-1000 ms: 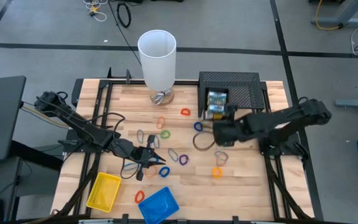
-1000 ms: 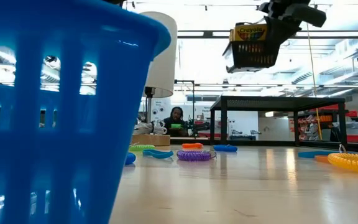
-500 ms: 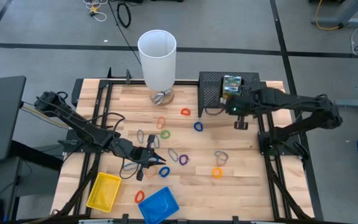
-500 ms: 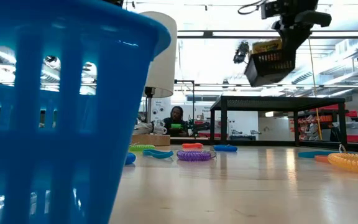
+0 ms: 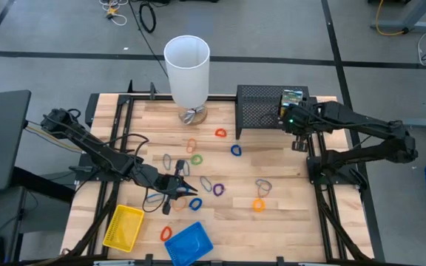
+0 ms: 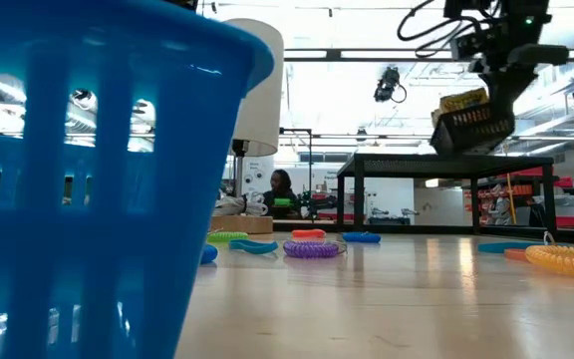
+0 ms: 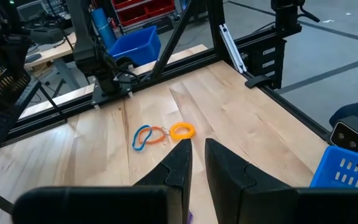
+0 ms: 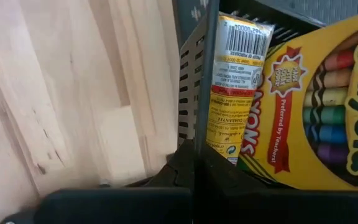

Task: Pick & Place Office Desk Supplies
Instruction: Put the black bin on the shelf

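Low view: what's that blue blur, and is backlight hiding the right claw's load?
Low view: the blue basket sits against the lens, out of focus; bright windows silhouette the right claw, yet its black tray with a crayon box stays readable.

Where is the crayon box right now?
The crayon box sits in the black tray, held by the right tool up in the air above the black mesh rack at the table's far right.

From overhead we look straight down on the worktop point(image 5: 287, 199). At its surface we peer level across, close behind the blue tray point(image 6: 88, 179). Both views share the black mesh rack point(image 5: 261, 107).
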Motion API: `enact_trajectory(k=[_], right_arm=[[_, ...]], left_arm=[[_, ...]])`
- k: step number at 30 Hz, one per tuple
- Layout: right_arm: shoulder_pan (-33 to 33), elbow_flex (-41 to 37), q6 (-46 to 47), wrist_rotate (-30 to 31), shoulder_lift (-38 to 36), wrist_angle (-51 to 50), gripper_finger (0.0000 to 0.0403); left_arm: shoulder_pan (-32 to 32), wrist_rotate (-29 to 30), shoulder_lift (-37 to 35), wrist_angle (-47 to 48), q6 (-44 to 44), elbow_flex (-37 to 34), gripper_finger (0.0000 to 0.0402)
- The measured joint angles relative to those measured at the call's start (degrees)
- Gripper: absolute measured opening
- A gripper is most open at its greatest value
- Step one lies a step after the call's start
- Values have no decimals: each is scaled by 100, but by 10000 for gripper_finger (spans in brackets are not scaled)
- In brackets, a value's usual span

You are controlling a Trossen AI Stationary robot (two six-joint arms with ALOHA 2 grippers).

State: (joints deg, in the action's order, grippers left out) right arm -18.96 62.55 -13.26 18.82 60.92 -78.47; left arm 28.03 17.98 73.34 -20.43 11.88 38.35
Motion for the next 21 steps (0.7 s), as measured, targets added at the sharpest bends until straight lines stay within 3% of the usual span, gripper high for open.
enact_trajectory(k=[9,21], right_arm=[[-794,-318,-533,-239,-697,-26,2],[-1413,-318,-1498,-196,-729,173,2]], left_arm=[[0,0,0,-72,13,0,53],[0,0,-1,-85,13,0,53]])
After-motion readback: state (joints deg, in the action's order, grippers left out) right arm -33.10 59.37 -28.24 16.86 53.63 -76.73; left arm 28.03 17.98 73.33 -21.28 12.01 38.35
